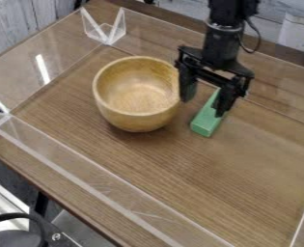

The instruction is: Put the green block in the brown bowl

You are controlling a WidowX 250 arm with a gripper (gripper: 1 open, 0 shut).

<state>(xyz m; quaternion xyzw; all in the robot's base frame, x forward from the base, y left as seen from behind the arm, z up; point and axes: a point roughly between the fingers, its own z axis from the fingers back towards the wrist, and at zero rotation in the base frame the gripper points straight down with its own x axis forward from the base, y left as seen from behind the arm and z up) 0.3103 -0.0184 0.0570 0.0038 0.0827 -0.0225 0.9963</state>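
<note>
The green block [208, 119] lies flat on the wooden table, just right of the brown bowl [139, 93]. The bowl is round, light wood, and holds nothing. My black gripper [209, 97] points straight down over the block's far end, its two fingers spread wide on either side of it. The jaws are open and the block rests on the table, not gripped. The gripper's left finger [188, 89] stands close to the bowl's right rim.
A wooden table [180, 183] is ringed by low clear acrylic walls [39, 145]. A clear acrylic bracket [102, 27] stands at the back left. Cables and dark gear sit behind the arm at the top right.
</note>
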